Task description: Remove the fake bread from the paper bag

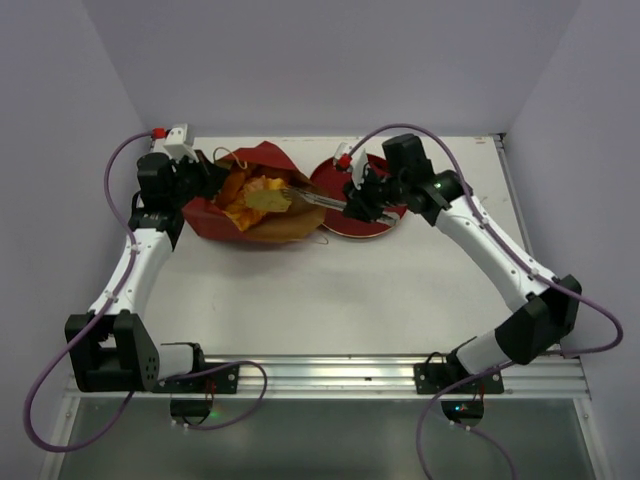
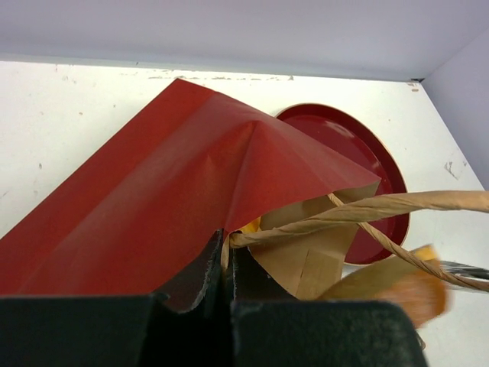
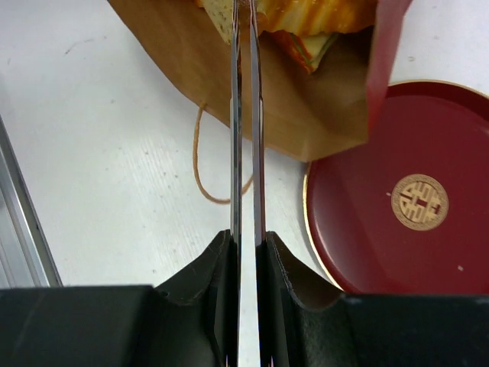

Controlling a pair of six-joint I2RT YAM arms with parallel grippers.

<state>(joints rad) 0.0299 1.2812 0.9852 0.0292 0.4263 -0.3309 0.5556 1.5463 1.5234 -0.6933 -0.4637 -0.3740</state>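
Worktop (image 1: 400, 280) carrying the paper bag (image 1: 270, 158), mouth open beside the plate (image 1: 360, 228). Left pincer (image 2: 227, 245) pinches the bag's rim. Right pincer (image 3: 246, 241) squeezes tongs (image 3: 235, 138) gripping a piece of the fake bread (image 1: 258, 196) at the bag's mouth. Step: drawing the piece out. Next: set it down outside the bag.

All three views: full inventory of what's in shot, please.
paper bag: one, dark red outside, brown inside, far left, mouth facing right
toy bread: several, count hidden, golden-orange and yellow, in the bag's mouth
plate: one, dark red, gold rim, right of the bag
tongs: one pair, silver, holding a piece of bread at the bag's mouth
table: one, white
left pincer: one, black, shut on the bag's edge
right pincer: one, black, shut on the tongs
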